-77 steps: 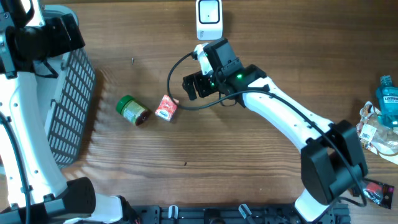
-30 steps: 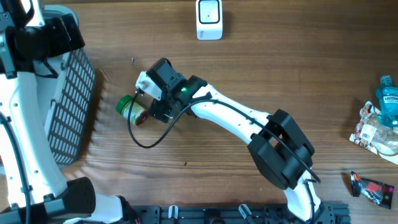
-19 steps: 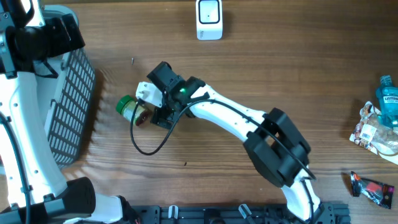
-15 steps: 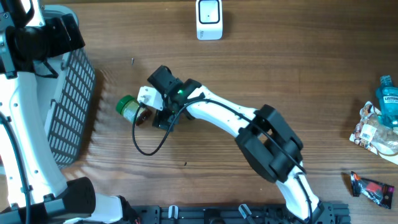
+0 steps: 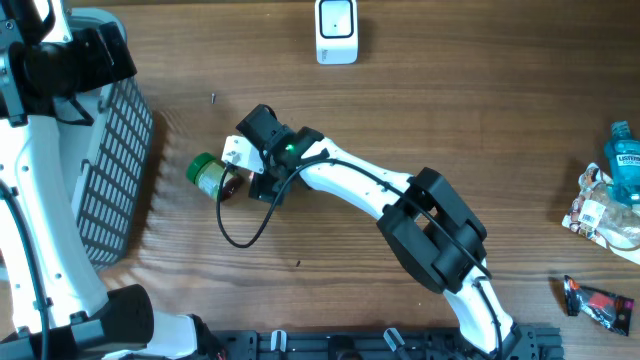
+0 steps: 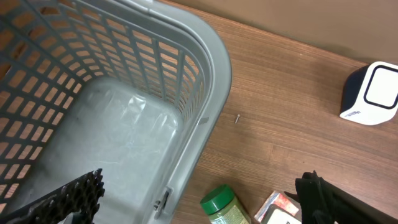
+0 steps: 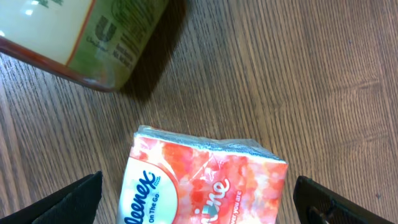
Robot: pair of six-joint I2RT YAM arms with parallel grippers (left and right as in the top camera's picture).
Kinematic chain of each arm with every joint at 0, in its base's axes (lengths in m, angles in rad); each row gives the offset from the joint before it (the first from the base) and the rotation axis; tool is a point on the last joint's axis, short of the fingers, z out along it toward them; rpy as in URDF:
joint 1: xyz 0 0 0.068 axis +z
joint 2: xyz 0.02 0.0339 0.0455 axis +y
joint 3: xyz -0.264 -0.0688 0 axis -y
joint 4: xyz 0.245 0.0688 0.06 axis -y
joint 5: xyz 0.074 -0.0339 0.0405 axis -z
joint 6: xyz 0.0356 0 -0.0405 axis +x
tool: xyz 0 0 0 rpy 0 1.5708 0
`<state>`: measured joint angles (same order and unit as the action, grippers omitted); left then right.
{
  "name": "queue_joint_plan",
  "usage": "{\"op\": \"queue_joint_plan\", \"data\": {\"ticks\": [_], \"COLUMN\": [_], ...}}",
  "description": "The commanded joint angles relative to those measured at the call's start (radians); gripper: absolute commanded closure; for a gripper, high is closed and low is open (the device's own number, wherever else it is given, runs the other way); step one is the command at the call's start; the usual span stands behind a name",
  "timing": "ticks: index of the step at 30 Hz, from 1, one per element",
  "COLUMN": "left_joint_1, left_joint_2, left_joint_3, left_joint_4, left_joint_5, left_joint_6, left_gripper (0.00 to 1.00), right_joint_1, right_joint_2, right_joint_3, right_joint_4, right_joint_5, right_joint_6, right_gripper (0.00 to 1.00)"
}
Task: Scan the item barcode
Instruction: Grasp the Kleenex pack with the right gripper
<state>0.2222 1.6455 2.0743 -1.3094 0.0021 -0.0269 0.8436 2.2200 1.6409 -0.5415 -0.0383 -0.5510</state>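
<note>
Right arm (image 5: 350,185): base at the near table edge. The upper link runs up to a bent elbow, then the white forearm reaches far across to the left with the wrist turned downward. A black cable loops below the wrist.

Right gripper (image 7: 199,202): jaws spread fully wide, nothing clamped. In the wrist view a dark finger sits in each lower corner, one on either side of the tissue pack (image 7: 205,174). The right finger is very close to the pack's edge; I cannot tell whether it touches.

Tissue pack: lies flat on the wooden table (image 5: 450,100), directly under the right gripper, red-and-white printed face up. No barcode is visible on this face.

Jar (image 5: 210,175): green lid, on its side just left of the pack, with a small gap between them.

Left arm (image 5: 40,200): raised at the left edge above the grey basket (image 6: 205,56). Left gripper (image 6: 199,205) released, fingers wide, holding nothing.

Scanner (image 5: 337,30): white, at the far table edge, well apart from the pack.

Mouthwash bottle (image 5: 622,160): far right edge.
</note>
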Motion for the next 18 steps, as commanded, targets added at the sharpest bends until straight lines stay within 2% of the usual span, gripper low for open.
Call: {"op": "queue_joint_plan", "data": {"ticks": [1, 4, 9, 18], "left_joint_1": [0.003, 0.003, 0.003, 0.003], "left_joint_2": [-0.001, -0.001, -0.001, -0.001], "left_joint_3": [0.010, 0.010, 0.010, 0.010], "left_joint_4": [0.003, 0.003, 0.003, 0.003], "left_joint_5": [0.005, 0.005, 0.005, 0.005], "left_joint_6": [0.016, 0.016, 0.016, 0.016], "left_gripper": [0.00, 0.00, 0.00, 0.00], "right_joint_1": [-0.003, -0.006, -0.007, -0.051], "right_joint_2": [-0.035, -0.034, -0.016, 0.021], "right_joint_3": [0.014, 0.014, 0.013, 0.010], "right_joint_4": [-0.007, -0.009, 0.026, 0.073], "right_joint_5": [0.003, -0.049, -0.047, -0.003], "right_joint_6": [-0.026, -0.021, 0.080, 0.135], "right_gripper": [0.00, 0.00, 0.00, 0.00]}}
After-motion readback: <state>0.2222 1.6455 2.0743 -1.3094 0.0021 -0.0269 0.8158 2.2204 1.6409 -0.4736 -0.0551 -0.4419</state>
